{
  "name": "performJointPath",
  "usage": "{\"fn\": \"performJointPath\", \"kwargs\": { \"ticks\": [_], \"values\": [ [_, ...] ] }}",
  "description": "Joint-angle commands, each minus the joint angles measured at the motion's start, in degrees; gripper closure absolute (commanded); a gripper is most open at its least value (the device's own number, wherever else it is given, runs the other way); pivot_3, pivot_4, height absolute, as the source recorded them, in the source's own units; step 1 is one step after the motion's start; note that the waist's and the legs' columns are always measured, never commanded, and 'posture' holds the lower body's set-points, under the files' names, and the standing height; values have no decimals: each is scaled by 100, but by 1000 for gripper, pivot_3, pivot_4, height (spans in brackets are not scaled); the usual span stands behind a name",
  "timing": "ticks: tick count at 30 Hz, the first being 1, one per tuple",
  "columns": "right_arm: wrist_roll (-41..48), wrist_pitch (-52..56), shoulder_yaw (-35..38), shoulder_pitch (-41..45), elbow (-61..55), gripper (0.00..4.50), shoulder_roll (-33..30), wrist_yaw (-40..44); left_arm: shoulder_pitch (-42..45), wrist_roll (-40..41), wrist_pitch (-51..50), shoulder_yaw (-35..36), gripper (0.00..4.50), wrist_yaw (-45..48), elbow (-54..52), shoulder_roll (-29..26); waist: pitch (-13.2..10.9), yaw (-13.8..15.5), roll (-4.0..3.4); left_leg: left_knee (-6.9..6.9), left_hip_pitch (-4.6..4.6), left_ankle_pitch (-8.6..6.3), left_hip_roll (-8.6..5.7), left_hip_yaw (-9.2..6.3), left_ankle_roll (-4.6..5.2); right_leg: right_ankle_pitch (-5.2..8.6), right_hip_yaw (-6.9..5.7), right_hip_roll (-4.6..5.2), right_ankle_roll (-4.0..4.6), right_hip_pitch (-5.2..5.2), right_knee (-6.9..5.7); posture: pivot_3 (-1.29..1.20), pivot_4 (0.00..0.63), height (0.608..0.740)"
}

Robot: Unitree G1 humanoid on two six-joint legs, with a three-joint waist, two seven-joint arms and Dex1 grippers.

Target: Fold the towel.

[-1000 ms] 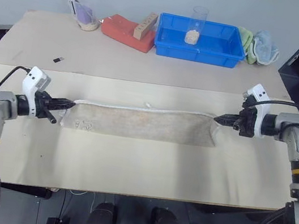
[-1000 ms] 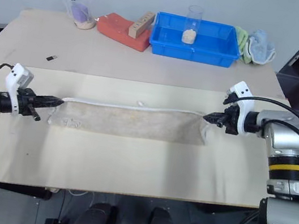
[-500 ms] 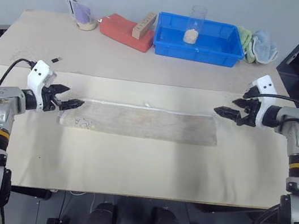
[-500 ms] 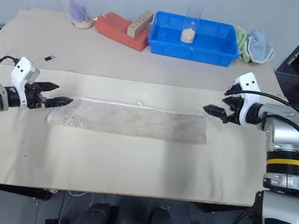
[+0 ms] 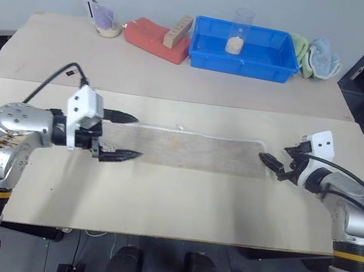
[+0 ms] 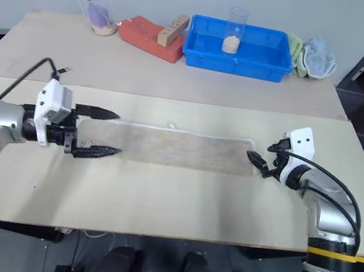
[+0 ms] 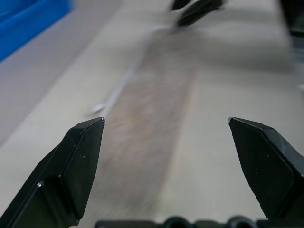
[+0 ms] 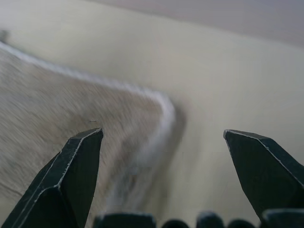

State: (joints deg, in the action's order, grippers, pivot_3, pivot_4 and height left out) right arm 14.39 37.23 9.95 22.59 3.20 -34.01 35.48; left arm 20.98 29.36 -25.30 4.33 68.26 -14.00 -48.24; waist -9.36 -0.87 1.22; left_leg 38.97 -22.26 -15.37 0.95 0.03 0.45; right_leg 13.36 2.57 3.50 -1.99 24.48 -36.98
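Observation:
The beige-grey towel (image 5: 193, 150) lies flat on the table as a long narrow strip with white edging along its far side. My left gripper (image 5: 138, 138) hovers open over the strip's left end, one finger on each side of it, holding nothing. In the left wrist view the towel (image 7: 152, 104) runs away between the wide-spread fingers (image 7: 80, 161). My right gripper (image 5: 275, 154) is open at the towel's right end, low over the table and holding nothing. The right wrist view has the towel's rounded corner (image 8: 71, 118) between its fingers (image 8: 71, 175).
At the back of the table stand a blue tray (image 5: 279, 58) with a glass cup (image 5: 239, 30) in it, a red block (image 5: 155, 38) with a wooden piece on top, and a plastic cup (image 5: 105, 20). Green and light blue cloths (image 5: 314, 57) lie at the back right.
Both grippers opened and let go of the towel's ends, and the towel settled flat. The left gripper swung right over the towel's left end. The right gripper sank lower.

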Motion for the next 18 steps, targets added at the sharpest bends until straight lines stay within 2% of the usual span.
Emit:
{"fn": "performJointPath", "kwargs": {
  "ticks": [1,4,5,11,17,18],
  "values": [
    [69,79,135,-20,-99,0,123,-279,213,235,-186,-82,25,65,-455,-51,0,-12,0,0,4,0,0,1,0,1,3,-2,1,-1,0,0,150,740],
    [252,367,97,-49,-163,0,268,-268,337,298,-258,-149,25,142,-501,-88,0,-19,0,-1,10,0,2,0,0,2,3,-9,3,-2,-1,0,150,740],
    [283,446,66,-50,-183,251,305,-261,327,292,-241,-168,3,213,-505,-129,0,-19,0,-1,12,0,2,-1,0,2,3,-10,3,-4,-1,0,150,740],
    [321,742,-138,-78,-230,2135,381,-240,150,270,-104,-173,0,436,-535,-262,0,-15,0,-1,11,0,1,0,1,2,2,-8,3,-9,12,0,150,740],
    [381,847,-23,-26,-115,4325,363,-315,51,288,-1,-112,0,437,-597,-244,0,-2,0,0,14,0,1,0,0,2,1,-8,2,-14,14,0,150,740],
    [385,832,23,-18,-81,4470,312,-303,38,285,7,-96,0,417,-595,-242,0,-2,0,0,14,0,1,0,0,2,1,-8,2,-14,14,0,150,740]
  ]
}}
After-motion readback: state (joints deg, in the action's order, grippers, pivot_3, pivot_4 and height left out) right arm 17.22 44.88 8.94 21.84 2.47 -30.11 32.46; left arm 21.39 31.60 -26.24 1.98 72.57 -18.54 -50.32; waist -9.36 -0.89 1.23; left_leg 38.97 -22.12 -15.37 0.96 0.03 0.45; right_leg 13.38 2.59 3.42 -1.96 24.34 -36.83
